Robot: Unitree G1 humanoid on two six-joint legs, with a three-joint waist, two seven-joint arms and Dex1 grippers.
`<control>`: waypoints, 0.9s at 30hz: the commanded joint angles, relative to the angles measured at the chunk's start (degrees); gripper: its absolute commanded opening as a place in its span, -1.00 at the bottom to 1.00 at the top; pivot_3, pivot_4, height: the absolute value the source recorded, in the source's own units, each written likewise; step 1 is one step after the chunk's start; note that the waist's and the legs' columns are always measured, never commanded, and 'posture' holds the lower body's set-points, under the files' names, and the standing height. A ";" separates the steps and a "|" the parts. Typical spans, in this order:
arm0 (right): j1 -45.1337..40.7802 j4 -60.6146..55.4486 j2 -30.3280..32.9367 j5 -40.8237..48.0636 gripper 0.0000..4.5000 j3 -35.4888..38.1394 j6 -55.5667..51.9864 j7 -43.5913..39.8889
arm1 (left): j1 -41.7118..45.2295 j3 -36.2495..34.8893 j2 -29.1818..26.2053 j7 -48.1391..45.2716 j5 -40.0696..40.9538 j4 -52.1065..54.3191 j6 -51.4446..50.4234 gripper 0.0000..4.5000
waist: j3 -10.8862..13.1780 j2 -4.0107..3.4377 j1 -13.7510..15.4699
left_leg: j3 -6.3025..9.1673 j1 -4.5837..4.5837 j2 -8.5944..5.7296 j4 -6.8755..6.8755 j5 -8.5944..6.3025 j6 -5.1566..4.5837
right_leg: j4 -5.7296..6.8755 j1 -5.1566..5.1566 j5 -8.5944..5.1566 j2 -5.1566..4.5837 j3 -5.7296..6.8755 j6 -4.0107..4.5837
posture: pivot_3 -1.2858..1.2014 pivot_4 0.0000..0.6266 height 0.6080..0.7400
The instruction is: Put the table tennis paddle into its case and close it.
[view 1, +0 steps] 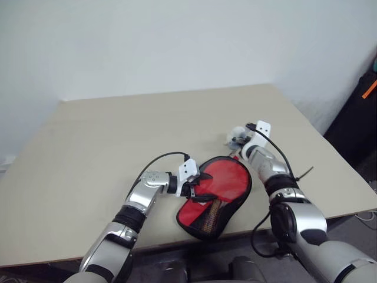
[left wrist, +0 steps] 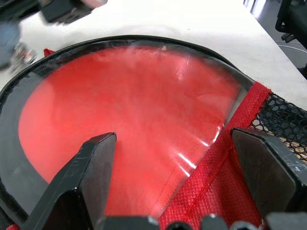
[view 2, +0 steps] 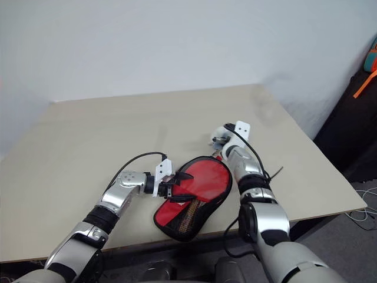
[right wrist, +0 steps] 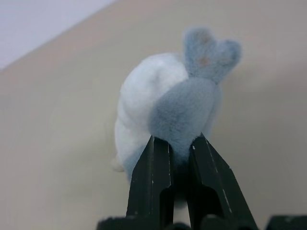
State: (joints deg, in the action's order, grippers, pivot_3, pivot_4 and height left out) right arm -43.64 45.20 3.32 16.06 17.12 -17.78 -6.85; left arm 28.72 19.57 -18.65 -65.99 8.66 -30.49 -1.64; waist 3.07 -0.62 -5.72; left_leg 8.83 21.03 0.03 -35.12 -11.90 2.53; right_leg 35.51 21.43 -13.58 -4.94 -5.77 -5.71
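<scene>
Near the tabletop's (view 1: 88, 135) front edge, my left gripper (left wrist: 184, 184), jaws wide, straddles the soft, slick-windowed case (view 1: 215, 197); I'd pinch its fabric rim, while my right gripper (right wrist: 181, 158) is clamped on a plush toy (right wrist: 168, 110).

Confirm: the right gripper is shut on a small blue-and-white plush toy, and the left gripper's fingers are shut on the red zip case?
Half right. The left wrist view shows the left gripper open over the red zip case. The right gripper is shut on the small blue-and-white plush toy.

The left end effector (left wrist: 177, 177), fingers spread wide, sits over the case (left wrist: 211, 191) and its clear half.
</scene>
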 commanded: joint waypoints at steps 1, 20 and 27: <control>7.30 -19.26 3.03 2.92 -1.00 2.57 -5.21 2.30 | -2.17 4.60 -1.56 -0.28 -6.57 -4.85 -2.83 0.80 | 0.02 -0.09 -0.03 | -0.01 0.04 0.00 -0.02 0.00 0.00 | 0.00 0.03 -0.01 -0.01 -0.01 -0.02 | 0.03 -1.00 1.00; 45.46 -74.92 3.57 18.01 -1.00 2.69 -21.08 3.73 | 3.76 6.91 0.69 -4.24 -8.49 -14.38 1.40 0.80 | 0.02 -0.12 2.91 | -0.05 1.04 0.00 0.00 -0.03 0.05 | -0.64 0.73 -0.02 -0.11 0.09 -0.06 | 0.03 -1.00 1.00; 54.68 -77.22 1.58 17.42 -1.00 -1.32 -19.81 3.61 | 4.60 6.99 1.31 -4.75 -8.90 -16.06 2.36 0.80 | -0.03 0.01 2.76 | -0.09 0.98 0.13 -0.04 -0.09 0.14 | -0.72 0.67 -0.02 -0.11 0.15 -0.06 | 0.03 -1.00 1.00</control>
State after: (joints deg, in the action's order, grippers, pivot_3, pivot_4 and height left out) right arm 10.30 -28.66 5.15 33.59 15.96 -39.46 -2.94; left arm 36.46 22.22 -16.04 -71.16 6.72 -40.45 2.39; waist 3.04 -0.61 -2.96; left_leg 8.73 22.00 0.20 -35.16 -12.00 2.68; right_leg 34.78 22.08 -13.60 -5.05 -5.60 -5.77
